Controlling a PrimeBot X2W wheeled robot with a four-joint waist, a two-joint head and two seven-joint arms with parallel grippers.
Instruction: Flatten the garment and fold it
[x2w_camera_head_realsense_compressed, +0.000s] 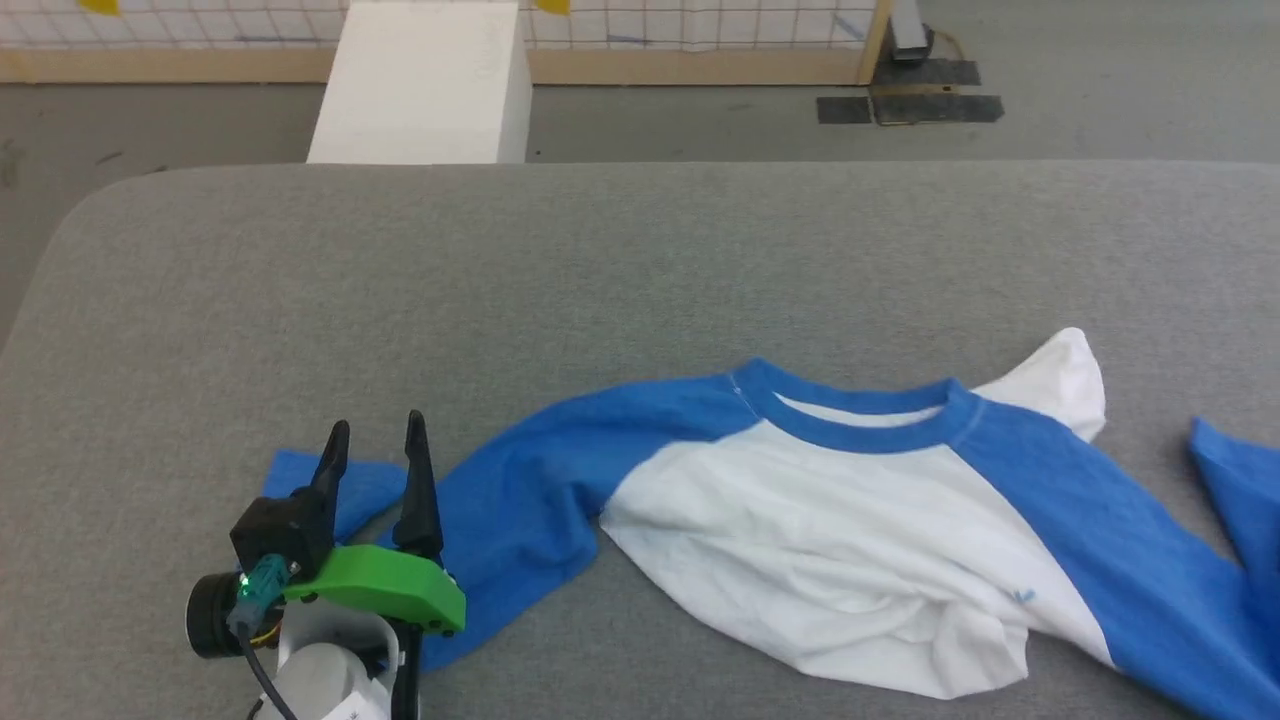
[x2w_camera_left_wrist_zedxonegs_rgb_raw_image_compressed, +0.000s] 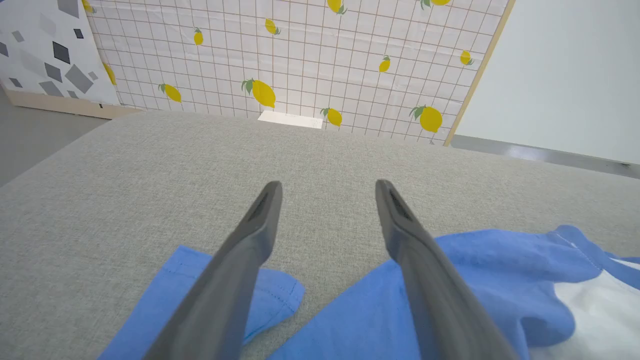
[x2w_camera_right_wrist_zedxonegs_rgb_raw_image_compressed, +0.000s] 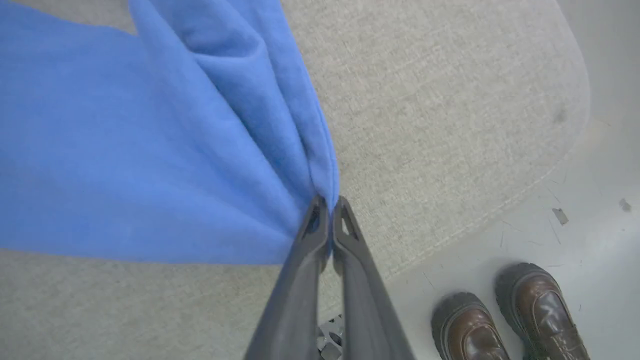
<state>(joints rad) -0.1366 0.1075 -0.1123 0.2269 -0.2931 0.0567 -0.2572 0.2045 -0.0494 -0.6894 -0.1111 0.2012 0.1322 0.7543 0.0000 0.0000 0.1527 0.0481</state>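
Note:
The garment (x2w_camera_head_realsense_compressed: 830, 530), white-bodied with blue sleeves and collar, lies rumpled on the grey table (x2w_camera_head_realsense_compressed: 600, 260), collar facing away from me. One blue sleeve runs to the lower left, its cuff (x2w_camera_left_wrist_zedxonegs_rgb_raw_image_compressed: 272, 295) folded over. My left gripper (x2w_camera_head_realsense_compressed: 378, 440) hovers open over that sleeve, one finger above the cuff, the other above the sleeve (x2w_camera_left_wrist_zedxonegs_rgb_raw_image_compressed: 475, 270). In the right wrist view my right gripper (x2w_camera_right_wrist_zedxonegs_rgb_raw_image_compressed: 327, 202) is shut on the edge of the other blue sleeve (x2w_camera_right_wrist_zedxonegs_rgb_raw_image_compressed: 150, 165), the cloth bunching at its fingertips.
A white block (x2w_camera_head_realsense_compressed: 425, 85) stands beyond the table's far edge, before a lemon-print grid wall (x2w_camera_left_wrist_zedxonegs_rgb_raw_image_compressed: 310, 65). A person's brown shoes (x2w_camera_right_wrist_zedxonegs_rgb_raw_image_compressed: 510, 320) stand on the floor next to the table's rounded corner (x2w_camera_right_wrist_zedxonegs_rgb_raw_image_compressed: 560, 115). The table's far half is bare grey fabric.

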